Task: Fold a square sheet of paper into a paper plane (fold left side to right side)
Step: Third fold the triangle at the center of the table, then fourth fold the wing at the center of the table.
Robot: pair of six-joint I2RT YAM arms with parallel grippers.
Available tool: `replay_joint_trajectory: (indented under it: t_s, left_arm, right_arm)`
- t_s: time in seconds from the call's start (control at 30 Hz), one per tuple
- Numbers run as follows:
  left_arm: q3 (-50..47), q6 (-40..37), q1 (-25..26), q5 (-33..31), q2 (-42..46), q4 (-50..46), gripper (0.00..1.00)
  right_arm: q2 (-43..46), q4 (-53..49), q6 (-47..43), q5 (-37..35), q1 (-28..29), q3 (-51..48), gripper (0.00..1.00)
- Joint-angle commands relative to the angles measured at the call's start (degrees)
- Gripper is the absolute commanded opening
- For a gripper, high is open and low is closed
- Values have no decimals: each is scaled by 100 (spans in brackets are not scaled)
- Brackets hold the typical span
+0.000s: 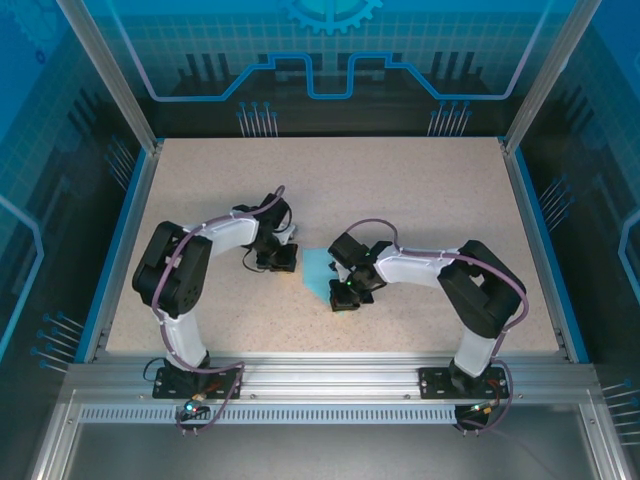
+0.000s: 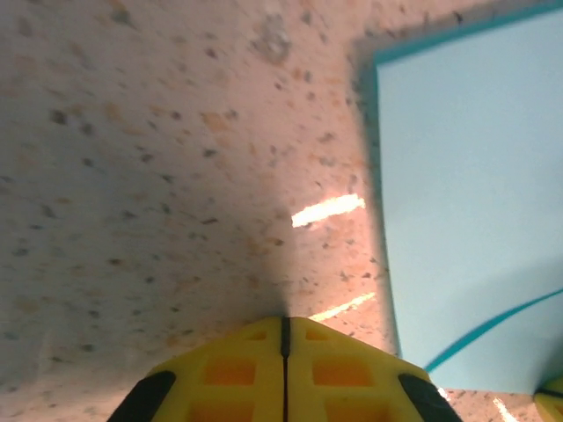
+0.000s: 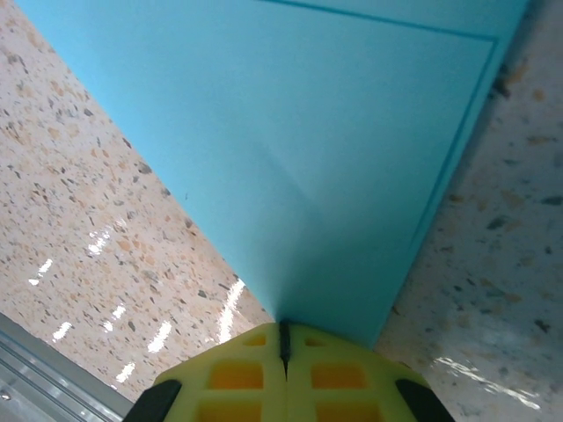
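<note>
Top external camera: mounted high behind the arm bases, facing forward and down, far enough back to take in the whole table (image 1: 420, 180). Left wrist camera: looks past the left gripper (image 2: 284, 338), close above the tabletop. Right wrist camera: likewise past the right gripper (image 3: 283, 338). All three views share the square sheet of paper (image 1: 318, 268) (image 2: 466, 193) (image 3: 334, 149).

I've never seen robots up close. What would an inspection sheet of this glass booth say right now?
Surface: speckled beige tabletop, flat, no spills seen.
Job's things: light-blue paper lies between the two arms, partly folded, layer edges showing.
Clutter: nothing seen.
Grippers: left gripper shut over bare tabletop beside the paper's edge; right gripper shut at the paper's pointed corner, pinch unclear.
Cables: purple cables run along both arms.
Surroundings: blue see-through panels, aluminium rail in front.
</note>
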State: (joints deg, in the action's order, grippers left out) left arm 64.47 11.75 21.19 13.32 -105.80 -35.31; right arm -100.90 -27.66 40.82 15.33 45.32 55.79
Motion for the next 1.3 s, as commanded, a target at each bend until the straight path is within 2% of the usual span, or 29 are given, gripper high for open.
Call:
replay_joint_trajectory:
  t_s: [0.0,0.03,0.17,0.33,0.53,0.73,0.83,1.1,1.27]
  left_arm:
    - [109,51,-77,-64,429,-151,15]
    - [89,124,-88,24,532,-146,18]
    - [-87,604,-118,329,970,-83,38]
    - [-506,1416,-113,666,1390,173,53]
    - [-1045,2267,-115,1266,1484,731,58]
    - [-1332,2600,-99,1542,1291,1083,59]
    - [-1421,2675,-91,1612,1246,1220,59]
    - [-1338,2625,-21,1709,1047,1217,60]
    - [-1248,2633,96,1753,896,1246,60]
  right_arm:
    - [239,-264,-177,-242,-50,-82,8]
    - [324,-205,-246,-263,-57,-54,11]
    - [700,-269,-705,-529,-157,156,25]
    - [963,-417,-1433,-764,-524,326,39]
    - [562,-93,-2302,-237,-805,521,44]
    - [5,128,-2355,115,-771,663,44]
    - [-155,195,-2275,127,-748,671,41]
    - [-99,188,-2253,-26,-755,609,7]
    - [37,131,-2263,-132,-812,539,4]
